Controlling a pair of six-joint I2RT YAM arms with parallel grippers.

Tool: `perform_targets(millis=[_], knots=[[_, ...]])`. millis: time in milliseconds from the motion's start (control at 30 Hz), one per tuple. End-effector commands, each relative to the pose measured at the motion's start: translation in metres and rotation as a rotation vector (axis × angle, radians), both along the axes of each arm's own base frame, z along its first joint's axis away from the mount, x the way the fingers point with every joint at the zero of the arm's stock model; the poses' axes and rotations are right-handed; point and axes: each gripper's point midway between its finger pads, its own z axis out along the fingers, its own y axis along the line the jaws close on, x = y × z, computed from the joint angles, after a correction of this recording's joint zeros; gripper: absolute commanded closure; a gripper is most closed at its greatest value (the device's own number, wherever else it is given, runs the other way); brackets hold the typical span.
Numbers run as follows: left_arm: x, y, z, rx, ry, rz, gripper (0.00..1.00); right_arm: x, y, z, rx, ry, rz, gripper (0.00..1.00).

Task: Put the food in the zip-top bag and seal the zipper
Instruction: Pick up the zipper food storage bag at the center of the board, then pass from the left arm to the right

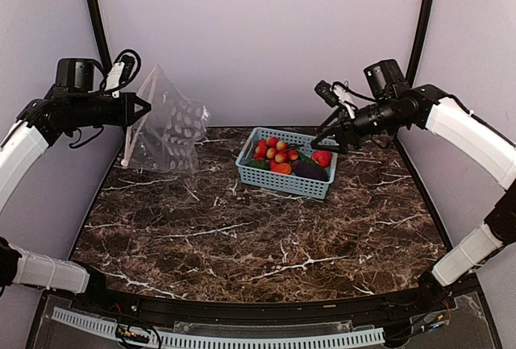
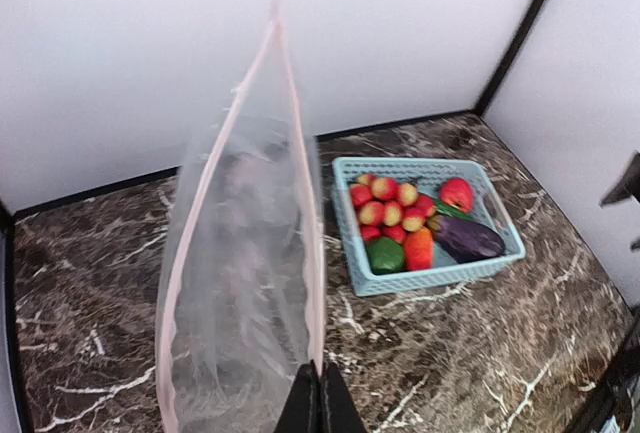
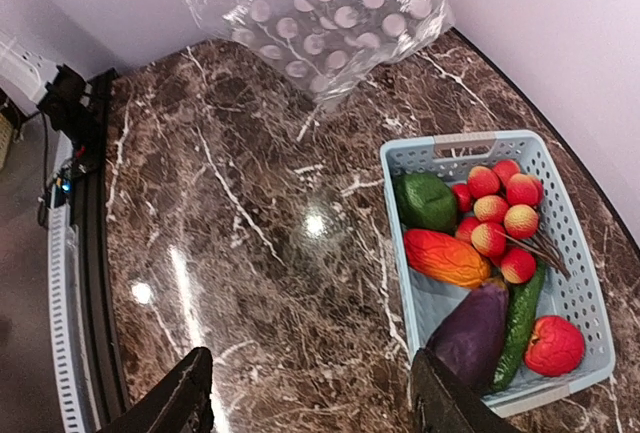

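The clear, white-dotted zip-top bag (image 1: 168,127) hangs lifted at the back left, its bottom clear of the table. My left gripper (image 1: 147,107) is shut on the bag's mouth edge. In the left wrist view the closed fingertips (image 2: 320,405) pinch the pale pink zipper (image 2: 303,193), and the mouth gapes open. The food (image 1: 284,158) lies in the light blue basket (image 1: 282,185): red-yellow balls (image 3: 500,218), green pepper (image 3: 425,201), orange mango (image 3: 447,258), purple eggplant (image 3: 470,333), strawberry (image 3: 555,345). My right gripper (image 1: 330,135) hovers open above the basket's right end, holding nothing.
A green cucumber (image 3: 520,318) also lies in the basket. Dark marble table (image 1: 242,236) stretches in front of the bag and basket. White walls stand close behind, and black frame posts (image 1: 95,18) rise at both back corners.
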Motion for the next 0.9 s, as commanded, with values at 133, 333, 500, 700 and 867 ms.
perform_targets(millis=[133, 333, 500, 700, 867], knots=[[-0.045, -0.072, -0.070, 0.160, 0.114, -0.164, 0.99, 0.005, 0.041, 0.030, 0.220, 0.258, 0.090, 0.40], [-0.053, -0.112, -0.110, 0.047, 0.091, -0.183, 0.99, 0.022, 0.073, 0.013, 0.285, 0.466, 0.148, 0.47], [-0.031, -0.122, -0.111, 0.010, 0.015, -0.096, 0.99, 0.040, 0.100, 0.008, 0.319, 0.562, 0.151, 0.50], [-0.010, -0.133, -0.099, -0.091, -0.058, -0.037, 0.99, 0.054, 0.132, -0.006, 0.334, 0.638, 0.155, 0.49], [0.001, -0.144, -0.112, -0.148, -0.052, -0.013, 0.99, 0.070, 0.151, -0.011, 0.349, 0.604, 0.106, 0.47]])
